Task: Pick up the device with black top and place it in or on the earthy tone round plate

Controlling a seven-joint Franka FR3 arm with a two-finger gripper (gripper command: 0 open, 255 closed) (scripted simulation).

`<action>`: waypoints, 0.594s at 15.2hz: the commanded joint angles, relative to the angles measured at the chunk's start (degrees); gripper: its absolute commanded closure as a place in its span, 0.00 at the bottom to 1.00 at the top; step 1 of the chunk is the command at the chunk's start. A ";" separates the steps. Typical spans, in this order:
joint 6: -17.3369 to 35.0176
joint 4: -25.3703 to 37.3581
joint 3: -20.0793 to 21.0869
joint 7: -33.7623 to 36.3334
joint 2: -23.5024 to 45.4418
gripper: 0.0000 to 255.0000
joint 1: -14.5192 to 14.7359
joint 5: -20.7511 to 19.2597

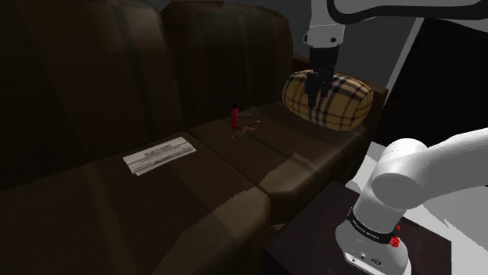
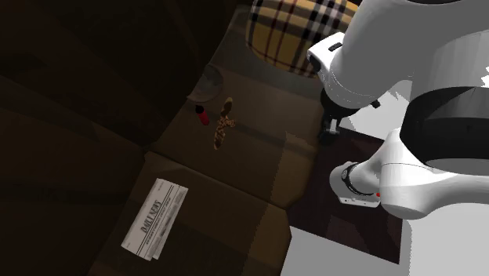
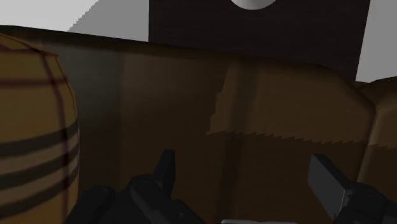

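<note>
A small red device with a black top [image 1: 233, 116] stands upright on the dark brown sofa seat [image 1: 235, 168], near the backrest; the second exterior view has this device [image 2: 201, 114] from above. Just beyond it by the backrest lies a round plate [image 2: 210, 81], dim in shadow. My black gripper [image 1: 317, 98] hangs open and empty above the seat in front of the plaid cushion, well to the shoulder view's right of the device. In the wrist view the gripper [image 3: 245, 165] has its fingers wide apart over bare sofa leather.
A tan plaid cushion [image 1: 324, 98] sits at the sofa's end by the armrest. A brown spotted elongated object [image 2: 223, 125] lies beside the device. A folded newspaper [image 1: 160, 155] rests on the nearer seat cushion. The arm's stand [image 1: 367, 250] is at the sofa's front.
</note>
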 commanded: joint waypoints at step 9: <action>13.15 4.01 0.16 2.42 14.71 0.00 -0.02 1.35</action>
